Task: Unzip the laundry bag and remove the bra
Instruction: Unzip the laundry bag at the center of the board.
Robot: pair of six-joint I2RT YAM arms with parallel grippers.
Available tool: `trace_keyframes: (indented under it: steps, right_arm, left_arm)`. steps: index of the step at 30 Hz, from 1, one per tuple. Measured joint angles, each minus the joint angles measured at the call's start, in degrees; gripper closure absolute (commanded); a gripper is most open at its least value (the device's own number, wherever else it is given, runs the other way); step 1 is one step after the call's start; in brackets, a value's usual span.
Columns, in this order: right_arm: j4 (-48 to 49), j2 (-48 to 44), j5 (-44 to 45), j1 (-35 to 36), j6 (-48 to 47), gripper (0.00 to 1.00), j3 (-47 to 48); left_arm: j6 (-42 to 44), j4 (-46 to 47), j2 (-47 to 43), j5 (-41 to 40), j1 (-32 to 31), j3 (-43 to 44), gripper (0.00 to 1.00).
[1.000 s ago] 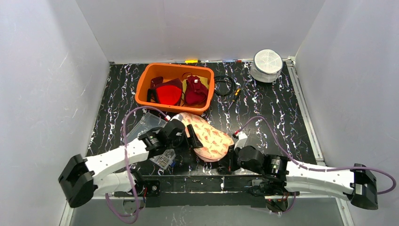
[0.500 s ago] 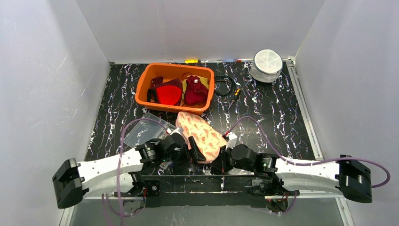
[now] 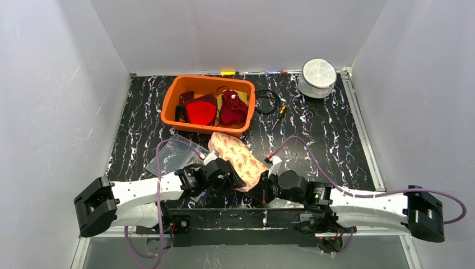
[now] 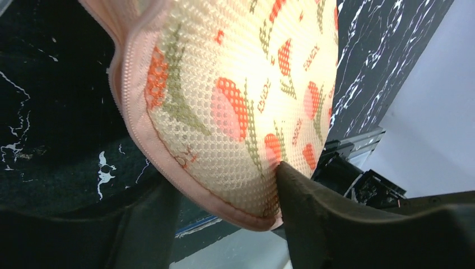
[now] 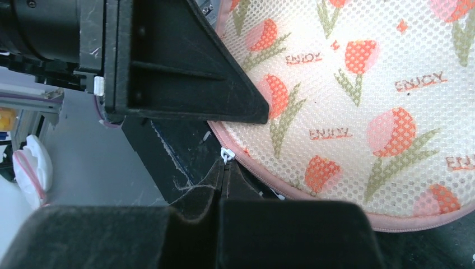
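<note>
1. Two grippers work the bag [image 3: 238, 159], which lies at the near edge of the table [image 3: 336, 140] between them; its zip looks closed where it shows.
2. Left gripper [image 4: 227, 180]: jaws wide, straddling the bag's near rim. One finger [image 4: 313, 213] presses the mesh; the other sits against the pink seam. It is closing on the bag.
3. Right gripper [image 5: 222, 168]: jaws fully closed, tips at the white zip pull [image 5: 226, 153] on the bag's near seam. Whether the tab is pinched cannot be told.
4. Confirm the pinch on the tab before pulling. Draw the pull along the seam's curve, never away from the bag. Close the left gripper firmly so the mesh is taut and does not bunch.
5. Bra: not visible; judged to be inside the bag.
6. Bin [image 3: 168, 106], beyond the bag: holds red garments [image 3: 200, 111].
7. White tub [image 3: 318, 77], far beyond the bag to the right: contents hidden.
</note>
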Motion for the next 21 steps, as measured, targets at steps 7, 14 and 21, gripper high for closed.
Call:
trace_keyframes:
  steps: [7,14,21]
  right_arm:
    - [-0.83,-1.73,0.07,0.22,0.02,0.99,0.0]
    - [-4.94,-4.83,0.72,0.48,0.0,0.99,0.0]
    - [-14.62,-12.68,4.17,0.55,0.02,0.99,0.0]
  left_arm:
    - [-1.55,-0.87,-1.31,-2.73,-0.02,0.15,0.84]
    - [-0.39,-2.6,-2.1,-3.96,-0.26,1.79,1.0]
    - [2.73,-3.85,-5.81,-5.44,-0.22,1.9,1.0]
